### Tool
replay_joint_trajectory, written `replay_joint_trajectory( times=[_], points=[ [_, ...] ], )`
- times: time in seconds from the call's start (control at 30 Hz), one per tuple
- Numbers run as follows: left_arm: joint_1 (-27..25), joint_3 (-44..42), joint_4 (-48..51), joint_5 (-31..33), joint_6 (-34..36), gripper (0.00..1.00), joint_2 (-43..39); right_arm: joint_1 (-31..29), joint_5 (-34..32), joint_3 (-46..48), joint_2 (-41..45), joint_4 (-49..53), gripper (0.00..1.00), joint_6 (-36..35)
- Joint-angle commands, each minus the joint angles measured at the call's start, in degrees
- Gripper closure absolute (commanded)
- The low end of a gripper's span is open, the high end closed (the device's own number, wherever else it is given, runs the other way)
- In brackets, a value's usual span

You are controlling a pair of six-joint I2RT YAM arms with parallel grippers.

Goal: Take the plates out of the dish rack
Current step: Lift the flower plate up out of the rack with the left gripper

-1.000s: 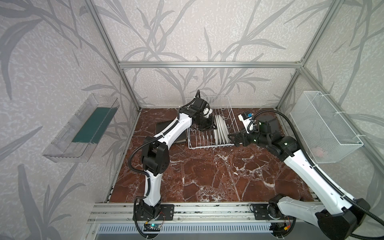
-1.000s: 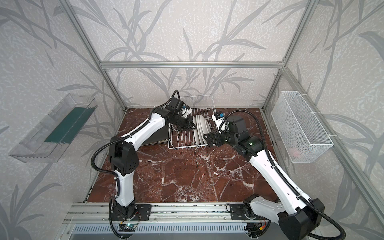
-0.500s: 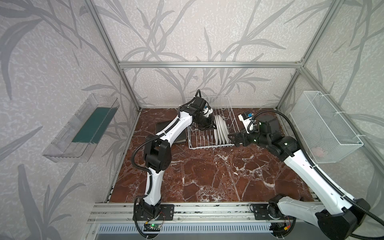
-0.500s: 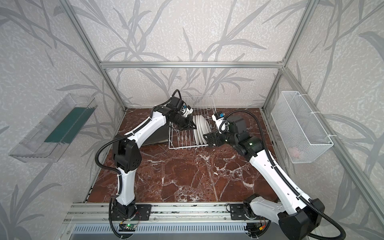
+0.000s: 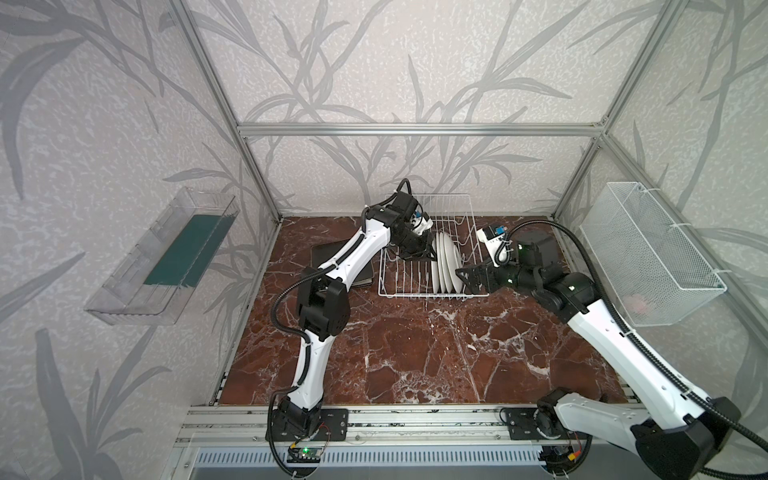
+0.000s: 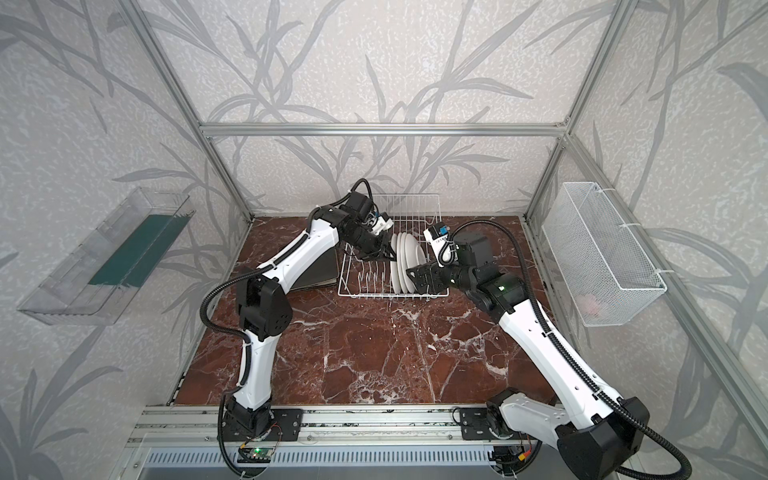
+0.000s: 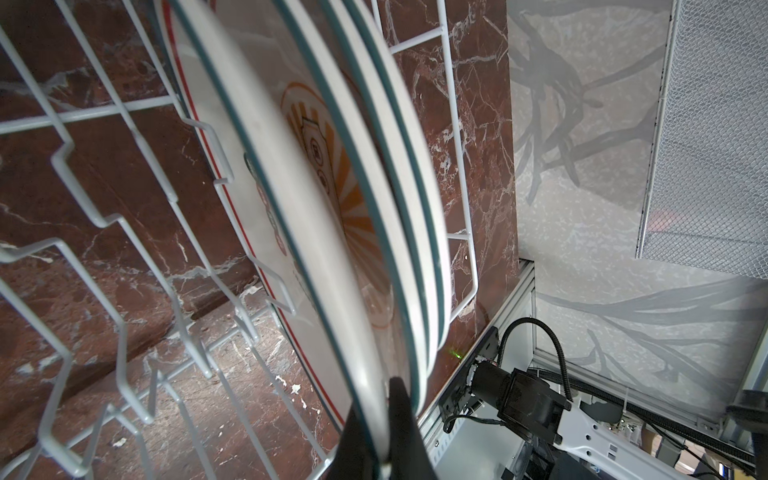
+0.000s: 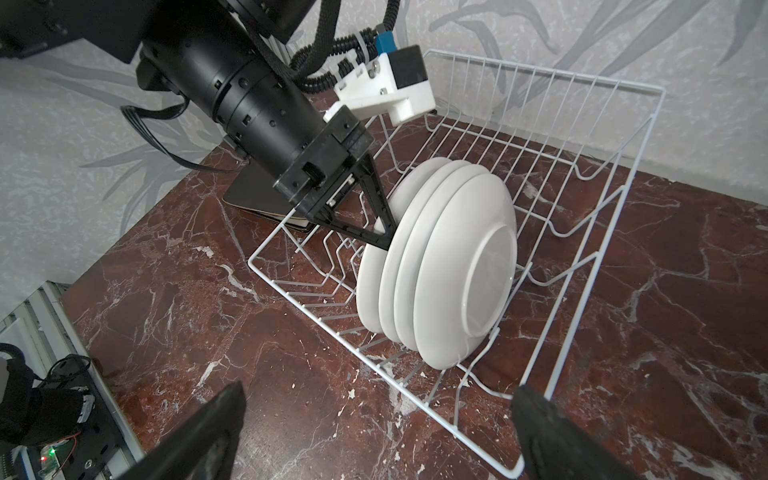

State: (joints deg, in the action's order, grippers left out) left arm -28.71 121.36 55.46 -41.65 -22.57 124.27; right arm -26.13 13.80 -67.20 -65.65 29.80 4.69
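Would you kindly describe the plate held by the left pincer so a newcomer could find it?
A white wire dish rack sits at the tabletop's back. Four round white plates stand on edge in it. Only the end plate, nearest the left arm, has the left pincer on its rim.

The left arm (image 5: 357, 253) and right arm (image 5: 611, 332) wear white shells with black joints. Ribbed black cables (image 5: 577, 251) run along both. Behind the black left hand (image 5: 428, 255) and right hand (image 5: 463, 276) sits a white camera bracket (image 8: 386, 91) with a blue plug (image 8: 385, 40).
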Motion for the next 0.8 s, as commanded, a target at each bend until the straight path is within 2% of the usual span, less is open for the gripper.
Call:
replay_joint_trajectory(
  times=[0.0,0.27,0.77],
  points=[
    [-0.8,0.9,2.5,-0.2,0.3,1.0,-0.3,0.3,0.3,0.3,0.5,-1.0,0.01,0.3],
    [-0.8,0.3,-2.1,-1.3,-4.3,1.0,-3.6,0.3,0.5,0.4,0.5,-1.2,0.01,0.9],
    [-0.5,-1.1,-4.8,-2.4,-7.5,1.0,-7.0,0.3,0.8,0.4,0.6,-1.4,0.01,1.5]
  ],
)
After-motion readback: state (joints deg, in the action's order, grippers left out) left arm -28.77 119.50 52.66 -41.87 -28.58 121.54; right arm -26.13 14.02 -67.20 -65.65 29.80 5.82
